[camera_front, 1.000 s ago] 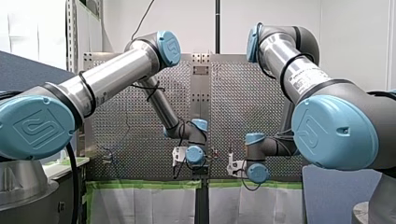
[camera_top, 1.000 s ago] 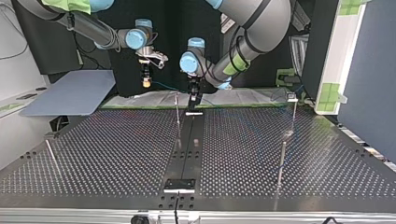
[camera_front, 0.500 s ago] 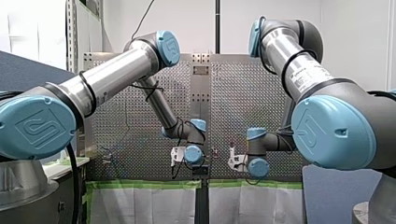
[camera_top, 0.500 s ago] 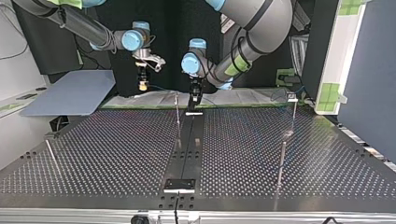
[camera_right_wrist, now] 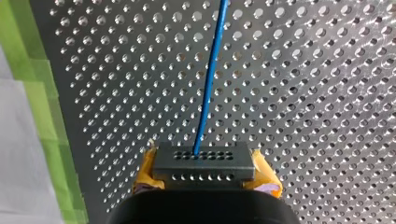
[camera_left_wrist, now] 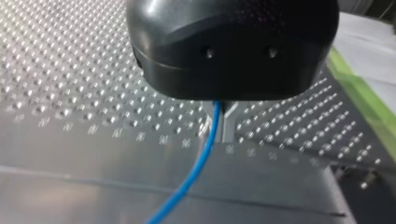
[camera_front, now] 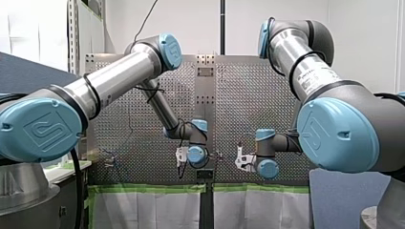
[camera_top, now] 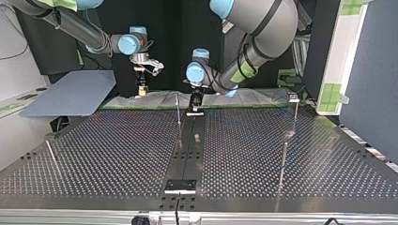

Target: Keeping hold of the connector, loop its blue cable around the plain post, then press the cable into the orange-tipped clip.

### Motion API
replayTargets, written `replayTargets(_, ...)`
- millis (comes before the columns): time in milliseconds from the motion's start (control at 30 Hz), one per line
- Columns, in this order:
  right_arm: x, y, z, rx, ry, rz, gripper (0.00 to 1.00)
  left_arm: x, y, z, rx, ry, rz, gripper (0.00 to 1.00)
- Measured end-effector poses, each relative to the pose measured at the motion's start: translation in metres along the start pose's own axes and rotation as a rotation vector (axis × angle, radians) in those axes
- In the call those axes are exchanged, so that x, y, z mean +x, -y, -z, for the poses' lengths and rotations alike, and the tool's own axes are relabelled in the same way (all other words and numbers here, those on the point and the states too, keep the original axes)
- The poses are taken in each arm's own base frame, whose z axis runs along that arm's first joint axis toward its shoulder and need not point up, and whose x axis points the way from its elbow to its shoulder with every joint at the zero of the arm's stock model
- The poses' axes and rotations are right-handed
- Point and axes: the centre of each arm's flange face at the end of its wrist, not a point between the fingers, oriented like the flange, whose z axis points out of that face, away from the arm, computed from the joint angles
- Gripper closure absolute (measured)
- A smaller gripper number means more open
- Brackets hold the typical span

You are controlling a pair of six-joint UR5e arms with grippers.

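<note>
My right gripper point(camera_right_wrist: 204, 164) points straight forward, yellow pads point(camera_right_wrist: 148, 170) clamped on the grey connector point(camera_right_wrist: 205, 161) w/ blue cable point(camera_right_wrist: 208, 84) running out over the perforated board point(camera_right_wrist: 327, 93). My left gripper point(camera_top: 195, 104) points forward too, cable seems to come out from under it; can't tell its grip.

My perforated board stands upright in front of the arms, seen from above in the top view. A dark strip point(camera_top: 187, 157) runs down its middle, a small plate point(camera_top: 179, 186) at its near end, another point(camera_top: 195, 113) at its far end, and a little block point(camera_top: 197, 137) between them. A thin post point(camera_top: 179, 112) juts out just beside the strip. Two more posts point(camera_top: 295, 115) point(camera_top: 282, 161) jut out at the view's right, and a leaning rod point(camera_top: 51, 157) at its left. Green tape point(camera_right_wrist: 39, 93) lines the far edge.
</note>
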Motion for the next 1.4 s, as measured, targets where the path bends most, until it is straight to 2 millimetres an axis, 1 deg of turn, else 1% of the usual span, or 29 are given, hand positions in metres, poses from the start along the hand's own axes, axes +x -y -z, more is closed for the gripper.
replayTargets(100,0.004,-0.003,-0.007,0.002,-0.010,-0.010,1.00,-0.001,-0.004,-0.010,0.001,-0.011,0.005,1.00)
replayTargets(300,0.011,-0.012,-0.020,-0.008,-0.027,-0.024,1.00,0.015,-0.009,-0.024,-0.001,-0.057,0.008,1.00)
replayTargets(367,0.014,-0.016,-0.025,-0.013,-0.033,-0.026,1.00,0.016,-0.010,-0.029,-0.004,-0.066,0.018,1.00)
replayTargets(433,0.017,-0.020,-0.031,-0.016,-0.040,-0.030,1.00,0.013,-0.010,-0.034,-0.007,-0.070,0.028,1.00)
replayTargets(667,0.026,-0.038,-0.048,-0.033,-0.052,-0.035,1.00,-0.006,-0.014,-0.053,-0.021,-0.065,0.046,1.00)
replayTargets(1000,0.039,-0.062,-0.069,-0.039,-0.066,-0.039,1.00,-0.011,-0.028,-0.062,-0.047,-0.061,0.050,1.00)
replayTargets(1400,0.047,-0.081,-0.082,-0.037,-0.073,-0.048,1.00,-0.011,-0.037,-0.066,-0.059,-0.062,0.040,1.00)
